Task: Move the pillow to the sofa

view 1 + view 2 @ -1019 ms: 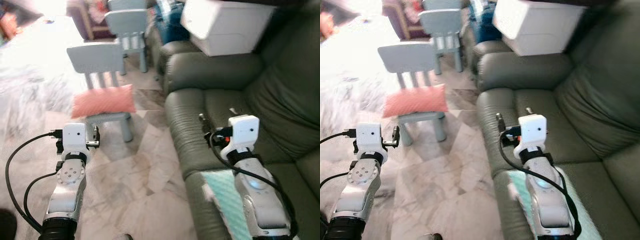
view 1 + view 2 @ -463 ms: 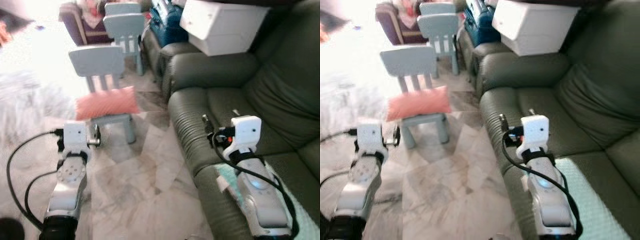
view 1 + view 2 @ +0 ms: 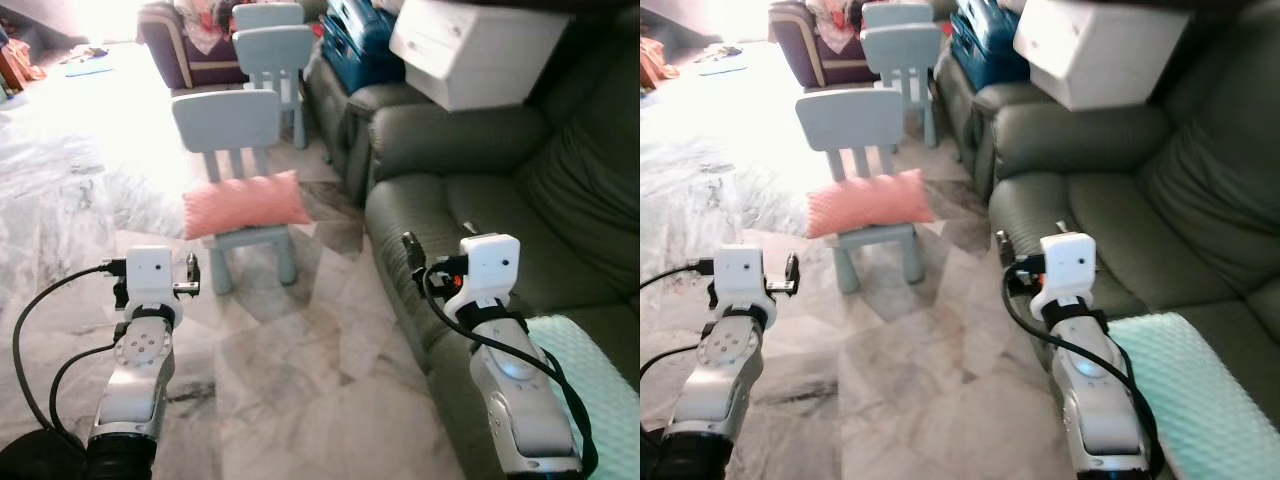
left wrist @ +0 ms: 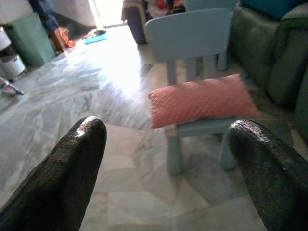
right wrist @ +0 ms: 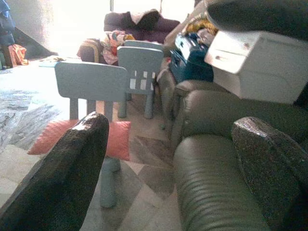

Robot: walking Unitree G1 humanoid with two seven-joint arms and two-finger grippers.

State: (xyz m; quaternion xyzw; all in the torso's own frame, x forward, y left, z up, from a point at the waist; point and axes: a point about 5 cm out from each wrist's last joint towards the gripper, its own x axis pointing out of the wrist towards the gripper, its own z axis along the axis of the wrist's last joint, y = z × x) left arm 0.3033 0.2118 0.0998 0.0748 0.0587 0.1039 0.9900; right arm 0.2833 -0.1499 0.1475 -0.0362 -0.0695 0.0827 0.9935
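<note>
A pink pillow [image 3: 245, 203] lies across the seat of a small light-blue child's chair [image 3: 225, 120] on the marble floor. Just to its right stands the dark green leather sofa [image 3: 470, 210]. My left gripper [image 4: 168, 127] is open and empty, held low over the floor a short way in front of the chair, pointing at the pillow [image 4: 202, 100]. My right gripper [image 5: 173, 122] is also open and empty, hovering by the sofa's front edge [image 3: 1025, 215]. One of its fingers [image 5: 72, 168] hides part of the pillow in the right wrist view.
A second blue chair [image 3: 268, 50] stands behind the first. A white storage box [image 3: 480, 50] and a blue bag [image 3: 360, 30] sit on the sofa's far end. A mint textured cloth [image 3: 590, 370] lies on the near seat. A purple armchair [image 3: 190, 45] stands at the back.
The whole picture has slid to the right and sharpened as the camera moved. The pillow stays on the chair. Both arms keep the same pose, grippers open.
</note>
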